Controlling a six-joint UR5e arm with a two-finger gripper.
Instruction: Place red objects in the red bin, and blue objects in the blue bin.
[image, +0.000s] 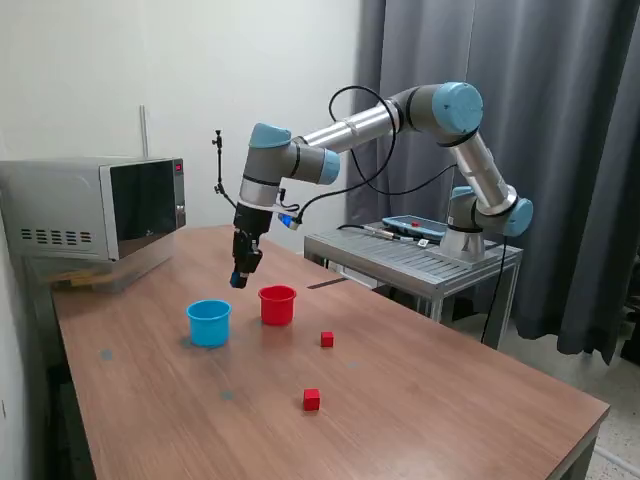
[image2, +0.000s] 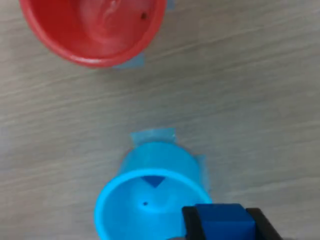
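My gripper (image: 240, 276) hangs above the table, behind and between the two cups, shut on a dark blue cube (image: 237, 281). The wrist view shows that blue cube (image2: 222, 221) clamped between the black fingers (image2: 191, 223), over the near rim of the light blue bin (image2: 107, 200). A small dark blue shape (image2: 153, 181) lies inside that bin. The red bin (image2: 95, 57) looks empty there. In the exterior view the blue bin (image: 209, 322) stands to the left of the red bin (image: 277, 304). Two red cubes (image: 327, 339) (image: 312, 400) lie on the wood, right of and nearer than the bins.
A microwave (image: 95, 210) sits at the table's far left corner in the exterior view. A metal cart (image: 420, 255) carrying the arm's base stands behind the table on the right. The table's front edge (image: 560, 440) drops off at the lower right.
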